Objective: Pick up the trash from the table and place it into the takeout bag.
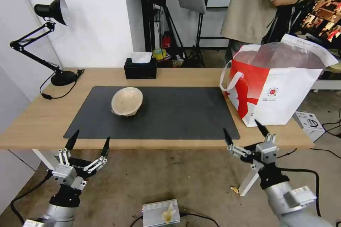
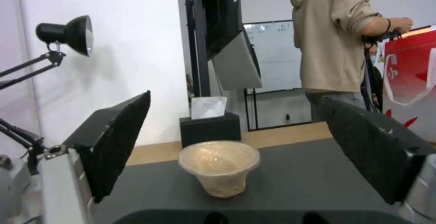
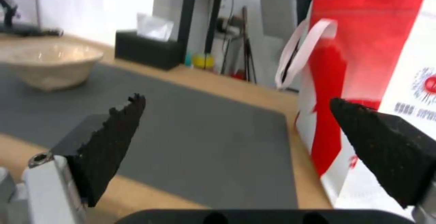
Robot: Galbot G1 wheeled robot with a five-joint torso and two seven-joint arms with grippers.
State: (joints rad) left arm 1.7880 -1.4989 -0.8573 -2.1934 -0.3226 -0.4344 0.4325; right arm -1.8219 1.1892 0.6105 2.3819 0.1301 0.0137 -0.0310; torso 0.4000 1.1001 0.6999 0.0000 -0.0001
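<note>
Both arms were held in front of the table's (image 1: 177, 74) near edge, fingers pointing up and toward it: the left gripper (image 1: 89, 142) near the dark mat's (image 1: 177, 113) left corner and the right gripper (image 1: 245, 131) near its right corner, each with its fingers spread wide and holding nothing. The beige bowl (image 1: 127, 101) sat on the left half of the mat, well apart from the red-and-white takeout bag (image 1: 280, 88) standing open at the table's right end. A black tissue box (image 1: 140, 68) stood beyond the bowl and a desk lamp (image 1: 53, 10) at the far left corner.

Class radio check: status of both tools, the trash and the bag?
Left tool, right tool: open, empty, above table edge. Beige bowl on mat. Takeout bag open. Path clear.
</note>
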